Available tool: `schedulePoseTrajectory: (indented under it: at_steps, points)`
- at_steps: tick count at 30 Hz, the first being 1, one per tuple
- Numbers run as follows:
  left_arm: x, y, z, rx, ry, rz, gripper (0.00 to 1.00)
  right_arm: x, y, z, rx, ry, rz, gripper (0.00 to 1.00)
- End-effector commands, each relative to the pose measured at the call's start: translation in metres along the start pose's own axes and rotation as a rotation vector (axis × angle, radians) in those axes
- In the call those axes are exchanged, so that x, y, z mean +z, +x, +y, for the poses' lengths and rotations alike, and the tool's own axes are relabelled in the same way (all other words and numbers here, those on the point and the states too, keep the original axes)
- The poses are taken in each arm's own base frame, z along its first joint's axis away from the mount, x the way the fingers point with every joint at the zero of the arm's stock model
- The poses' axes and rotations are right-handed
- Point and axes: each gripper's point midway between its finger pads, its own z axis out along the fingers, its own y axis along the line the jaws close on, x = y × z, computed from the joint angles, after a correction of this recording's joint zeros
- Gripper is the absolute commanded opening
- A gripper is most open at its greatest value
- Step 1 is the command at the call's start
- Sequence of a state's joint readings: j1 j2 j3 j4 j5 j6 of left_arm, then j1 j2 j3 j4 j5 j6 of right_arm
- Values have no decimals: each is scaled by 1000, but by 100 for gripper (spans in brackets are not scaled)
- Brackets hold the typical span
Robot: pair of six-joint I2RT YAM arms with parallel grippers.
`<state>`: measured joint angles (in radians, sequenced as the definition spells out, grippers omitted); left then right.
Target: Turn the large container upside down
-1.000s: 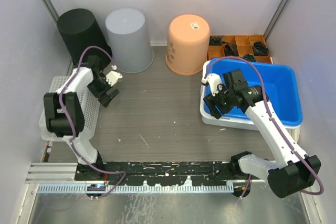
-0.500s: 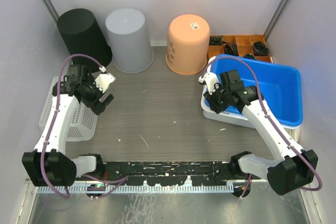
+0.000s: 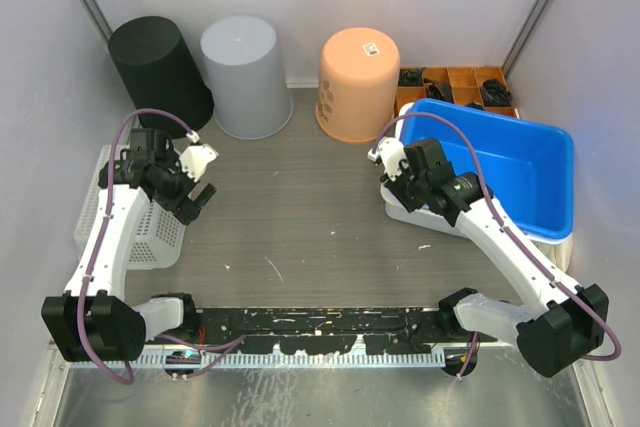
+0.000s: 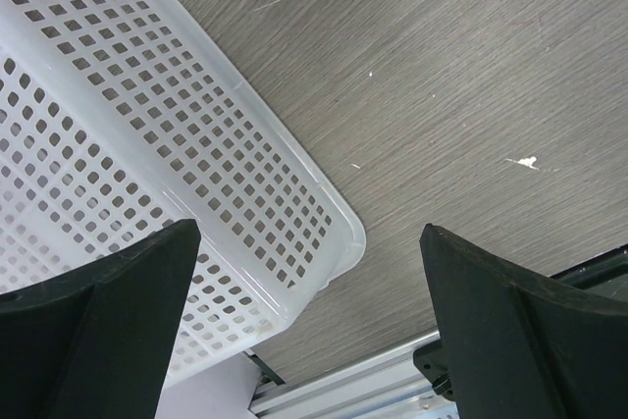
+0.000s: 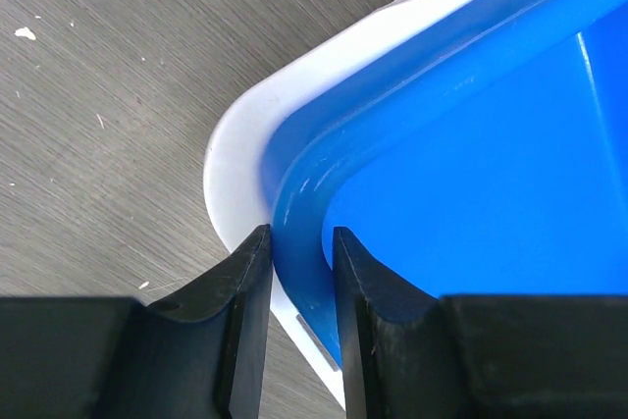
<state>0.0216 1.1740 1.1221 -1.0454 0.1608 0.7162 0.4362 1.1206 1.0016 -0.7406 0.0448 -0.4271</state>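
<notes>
The large blue container (image 3: 505, 172) stands open side up at the right, on a white tray (image 3: 412, 215). My right gripper (image 3: 393, 179) is shut on the rim at its near left corner. In the right wrist view the fingers (image 5: 245, 272) pinch the blue rim (image 5: 299, 213), with the white tray (image 5: 231, 159) below. The container's left end looks slightly raised. My left gripper (image 3: 194, 198) is open and empty, over the corner of a white perforated basket (image 3: 150, 232) at the left. The left wrist view shows that basket (image 4: 147, 144) between and beyond the wide-apart fingers (image 4: 128, 321).
Three upturned buckets stand along the back: black (image 3: 158, 62), grey (image 3: 245, 72), orange (image 3: 358, 82). A wooden divider box (image 3: 460, 87) with dark parts sits behind the blue container. A metal rail (image 3: 300, 332) runs along the near edge.
My left arm swung out from beside the grey bucket to over the white basket's corner. My right gripper moved left and back with the container's corner, and the container shifted left with it.
</notes>
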Motion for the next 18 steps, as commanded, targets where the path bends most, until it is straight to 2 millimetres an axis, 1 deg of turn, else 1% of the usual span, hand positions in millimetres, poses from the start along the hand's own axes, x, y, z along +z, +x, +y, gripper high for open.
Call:
schedulePoseTrajectory:
  at_steps: [1,3,4,5,7,10,11,14,18]
  points:
    - [-11,-12,8,-33,-32,-35,98,-22,22,-40,-45,198,107,1]
    - [-13,-14,10,-43,-38,-38,98,-33,23,-42,-66,201,108,1]
    - [-14,-14,10,-47,-42,-39,98,-39,24,-46,-72,226,111,1]
    - [-16,-15,12,-51,-48,-43,98,-44,27,-49,-79,247,115,1]
    - [-19,-17,11,-56,-50,-50,98,-54,34,-48,-102,244,130,1]
    - [-23,-17,6,-63,-33,-55,98,-68,53,-28,-133,144,165,1]
    - [-24,-17,5,-64,-31,-57,98,-71,58,-18,-139,92,166,1]
    - [-24,-13,2,-65,-28,-55,98,-76,77,-2,-141,-8,202,1]
    - [-25,-10,-5,-71,-10,-52,98,-82,106,7,-154,-55,277,1]
